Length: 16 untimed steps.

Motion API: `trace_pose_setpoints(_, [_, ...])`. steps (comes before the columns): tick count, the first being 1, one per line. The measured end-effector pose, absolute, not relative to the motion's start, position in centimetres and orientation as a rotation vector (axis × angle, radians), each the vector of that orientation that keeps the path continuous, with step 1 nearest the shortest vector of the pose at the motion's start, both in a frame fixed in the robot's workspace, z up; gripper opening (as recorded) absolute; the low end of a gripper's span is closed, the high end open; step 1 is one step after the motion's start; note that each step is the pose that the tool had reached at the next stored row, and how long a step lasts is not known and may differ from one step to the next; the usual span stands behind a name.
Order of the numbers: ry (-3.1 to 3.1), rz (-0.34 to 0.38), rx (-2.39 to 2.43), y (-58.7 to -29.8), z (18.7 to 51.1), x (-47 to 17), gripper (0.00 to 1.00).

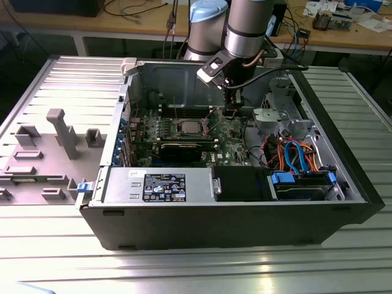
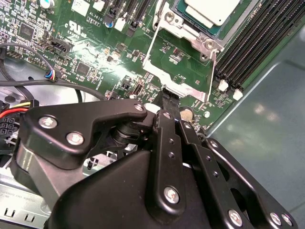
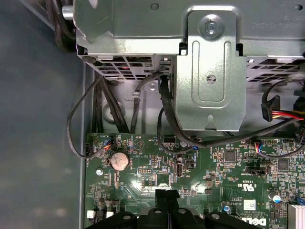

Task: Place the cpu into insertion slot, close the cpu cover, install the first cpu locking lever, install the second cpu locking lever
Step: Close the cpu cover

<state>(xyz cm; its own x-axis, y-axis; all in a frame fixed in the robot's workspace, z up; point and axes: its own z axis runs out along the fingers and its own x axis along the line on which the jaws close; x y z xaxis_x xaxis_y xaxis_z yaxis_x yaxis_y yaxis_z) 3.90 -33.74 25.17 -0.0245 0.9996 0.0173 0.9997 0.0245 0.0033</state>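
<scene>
**Step in hand (judged): closing the cpu cover (image 2: 187, 89).**

The cpu (image 2: 212, 9) lies flat in the insertion slot (image 2: 208, 44), metal top up. It sits on the motherboard (image 3: 228, 171) inside the open case (image 1: 245, 220), near the case's far wall in the exterior view. The case stands on the ribbed counter (image 1: 343, 269). The cpu is square and has no long axis.

The cover is swung open, clear of the slot. Its hinged edge is at the slot, and its free edge points away from the slot, towards the gripper (image 2: 167, 98). The fingers are together, with the tip at the cover's free edge. Whether they nip that edge cannot be told.

Procedure:
- Carry the free edge in an arc about the hinge.
- Keep the tip off the cpu top and off the long black memory slots (image 2: 259, 43).
- Lower the frame squarely, so that its opening surrounds the metal top.
</scene>
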Motion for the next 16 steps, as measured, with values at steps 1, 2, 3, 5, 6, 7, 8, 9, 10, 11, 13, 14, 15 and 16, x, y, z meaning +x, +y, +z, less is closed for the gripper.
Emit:
trace_pose_setpoints(1, [-2.241, -0.023, -2.187, -33.7, 25.2, 3.9, 0.11])
trace_pose_setpoints(2, [-2.241, -0.023, -2.187, -33.7, 25.2, 3.9, 0.11])
trace_pose_setpoints(3, [-2.241, -0.023, -2.187, -33.7, 25.2, 3.9, 0.11])
trace_pose_setpoints(5, [-2.241, -0.023, -2.187, -33.7, 25.2, 3.9, 0.11])
trace_pose_setpoints(6, [-2.241, -0.023, -2.187, -33.7, 25.2, 3.7, 0.11])
trace_pose_setpoints(7, [-2.241, -0.023, -2.187, -33.7, 25.2, 3.6, 0.11])
trace_pose_setpoints(8, [-2.241, -0.023, -2.187, -33.7, 25.2, 3.5, 0.11])
trace_pose_setpoints(9, [-2.241, -0.023, -2.187, -33.7, 25.2, 3.4, 0.11])
trace_pose_setpoints(10, [-2.241, -0.023, -2.187, -33.7, 25.2, 3.3, 0.11])
trace_pose_setpoints(11, [-2.241, -0.023, -2.187, -33.7, 25.2, 3.2, 0.11])
trace_pose_setpoints(13, [-2.241, -0.023, -2.187, -33.7, 25.2, 2.9, 0.11])
trace_pose_setpoints(14, [-2.241, -0.023, -2.187, -33.7, 25.2, 2.8, 0.11])
trace_pose_setpoints(15, [-2.241, -0.023, -2.187, -33.7, 25.2, 2.7, 0.11])
trace_pose_setpoints(16, [-2.241, -0.023, -2.187, -33.7, 25.2, 2.6, 0.11])
